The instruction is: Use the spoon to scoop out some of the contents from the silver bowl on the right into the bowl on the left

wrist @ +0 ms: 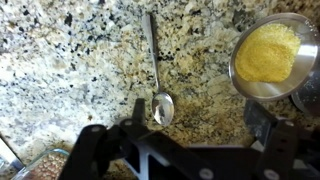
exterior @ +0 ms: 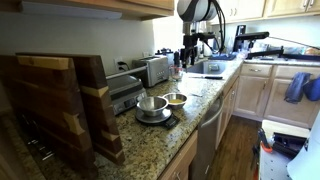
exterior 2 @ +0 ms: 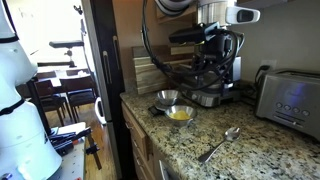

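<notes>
A metal spoon (wrist: 157, 75) lies on the speckled granite counter, its bowl end near my left finger; it also shows in an exterior view (exterior 2: 220, 143). A silver bowl with yellow grainy contents (wrist: 268, 55) sits to its right in the wrist view. Both exterior views show two silver bowls side by side: one holds yellow contents (exterior 2: 181, 114) (exterior: 176, 99), the other (exterior 2: 167, 98) (exterior: 152, 103) looks empty. My gripper (wrist: 200, 115) is open and empty, hovering above the counter with the spoon's bowl end just inside its left finger. It also shows in both exterior views (exterior 2: 212, 80) (exterior: 189, 52).
A toaster (exterior 2: 290, 100) stands on the counter beside the spoon. Wooden cutting boards (exterior: 60, 105) stand at the counter's near end. A black scale (exterior: 155, 119) sits under one bowl. A sink (exterior: 210, 68) lies farther along. A container (wrist: 45, 165) shows at the wrist view's lower left.
</notes>
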